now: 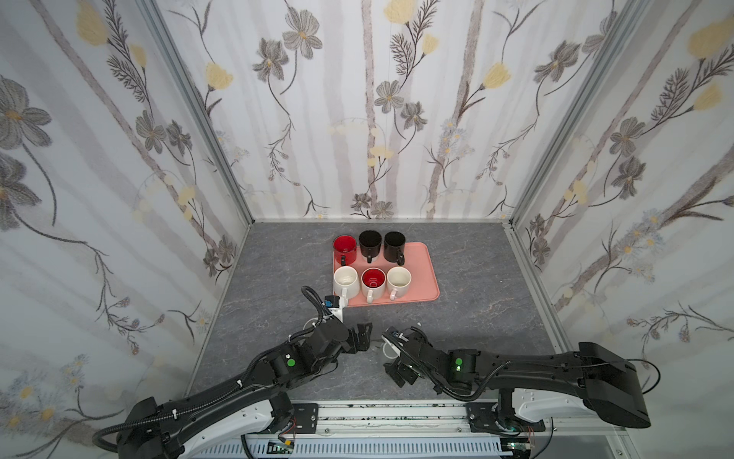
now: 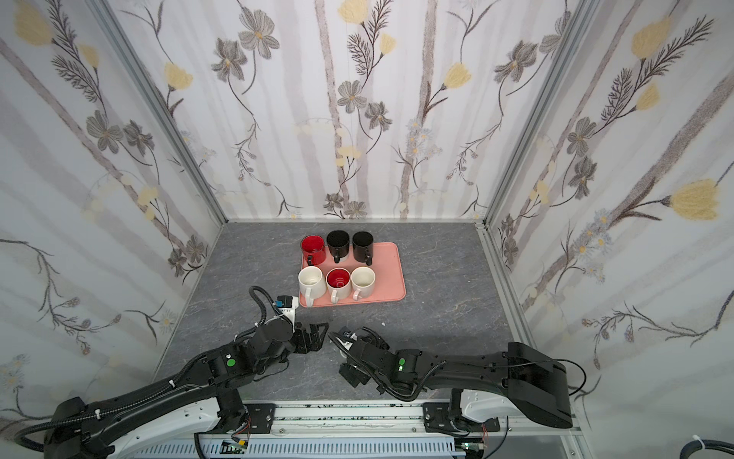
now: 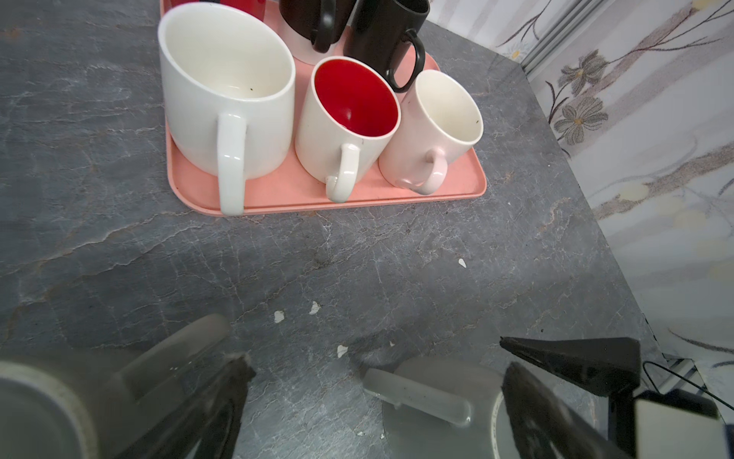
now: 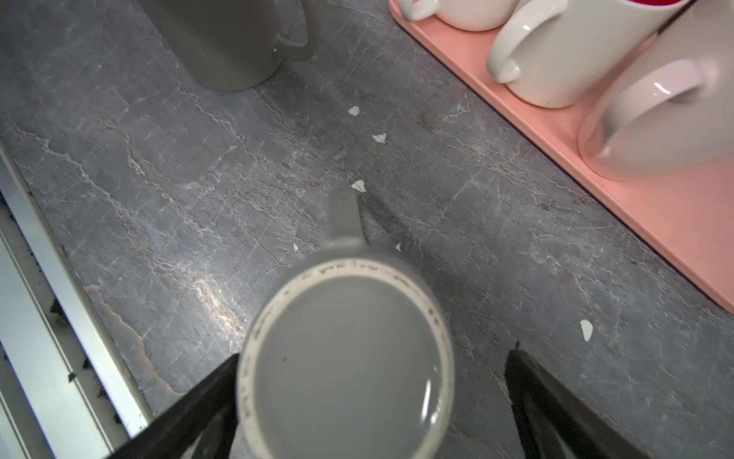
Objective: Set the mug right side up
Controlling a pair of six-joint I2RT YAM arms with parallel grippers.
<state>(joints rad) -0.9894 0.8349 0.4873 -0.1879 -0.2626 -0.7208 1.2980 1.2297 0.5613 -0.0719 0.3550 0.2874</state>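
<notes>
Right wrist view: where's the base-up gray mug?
The mug stands between the fingers of the right gripper, short of the tray, another gray mug beside it.

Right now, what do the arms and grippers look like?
The left arm and right arm are black with white base shells. Each bears a green dot and ribbed black cable. The left gripper and right gripper have black tapered fingers.

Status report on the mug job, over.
Left gripper open, right gripper open. Grey mug base up on table, straddled by right gripper, not gripped. Second grey mug close beside.
</notes>
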